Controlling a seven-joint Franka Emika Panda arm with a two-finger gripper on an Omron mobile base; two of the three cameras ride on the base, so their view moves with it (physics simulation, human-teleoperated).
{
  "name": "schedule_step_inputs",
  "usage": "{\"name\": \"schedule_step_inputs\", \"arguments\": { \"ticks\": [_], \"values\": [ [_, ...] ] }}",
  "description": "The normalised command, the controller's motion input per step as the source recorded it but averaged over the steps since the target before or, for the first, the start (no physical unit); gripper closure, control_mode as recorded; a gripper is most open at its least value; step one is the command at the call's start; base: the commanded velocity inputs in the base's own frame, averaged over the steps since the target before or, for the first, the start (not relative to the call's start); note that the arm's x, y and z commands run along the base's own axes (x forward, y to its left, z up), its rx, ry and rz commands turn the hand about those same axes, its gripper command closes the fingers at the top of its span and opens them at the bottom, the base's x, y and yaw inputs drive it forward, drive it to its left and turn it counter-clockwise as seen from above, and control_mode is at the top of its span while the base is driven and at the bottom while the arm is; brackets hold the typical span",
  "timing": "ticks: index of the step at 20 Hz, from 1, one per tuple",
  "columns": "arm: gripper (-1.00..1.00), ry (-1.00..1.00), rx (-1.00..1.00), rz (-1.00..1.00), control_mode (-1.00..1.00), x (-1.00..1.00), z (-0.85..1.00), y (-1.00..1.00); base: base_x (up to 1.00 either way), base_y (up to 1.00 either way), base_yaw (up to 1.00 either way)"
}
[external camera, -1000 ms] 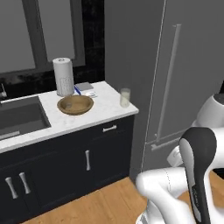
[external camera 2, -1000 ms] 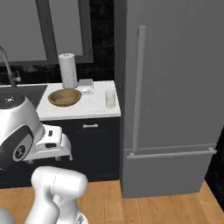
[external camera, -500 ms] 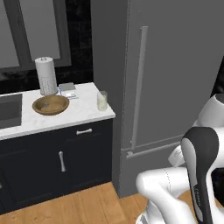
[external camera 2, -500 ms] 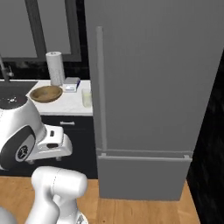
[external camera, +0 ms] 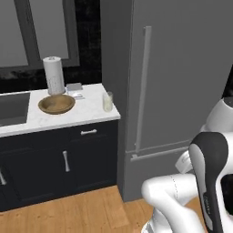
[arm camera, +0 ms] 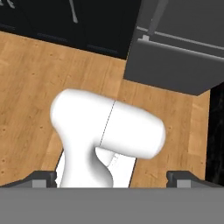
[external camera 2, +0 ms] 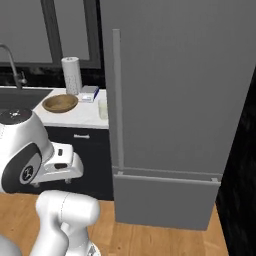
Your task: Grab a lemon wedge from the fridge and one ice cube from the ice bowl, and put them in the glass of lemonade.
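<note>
The grey fridge stands shut, its long bar handle upright on the door's left side. The lemon wedge is hidden behind that door. On the white counter to the left sit the brown wooden ice bowl and the glass of lemonade near the counter's right end. An ice cube is too small to make out in the bowl. My gripper is open and empty, aimed down at the wooden floor in front of the fridge's lower drawer, far from the counter.
A paper towel roll and a small blue-white box stand behind the bowl. A sink with a faucet lies to the left. Dark navy cabinets run under the counter.
The whole picture has shifted: the camera has moved toward the fridge, so the counter sits further left and the fridge door looms larger. The gripper stays open.
</note>
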Motion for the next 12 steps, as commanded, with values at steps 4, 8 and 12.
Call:
{"name": "schedule_step_inputs", "arguments": {
  "ticks": [4, 8, 12],
  "values": [
    [-1.00, 0.00, 0.00, 0.00, 1.00, 0.00, 0.00, 0.00, -0.57, 0.00, 0.07],
    [-1.00, 0.00, 0.00, 0.00, 1.00, 0.00, 0.00, 0.00, -0.11, 0.00, 0.02],
    [-1.00, 0.00, 0.00, 0.00, -1.00, 0.01, -0.02, 0.00, 0.00, 0.00, 0.00]
  ]
}}
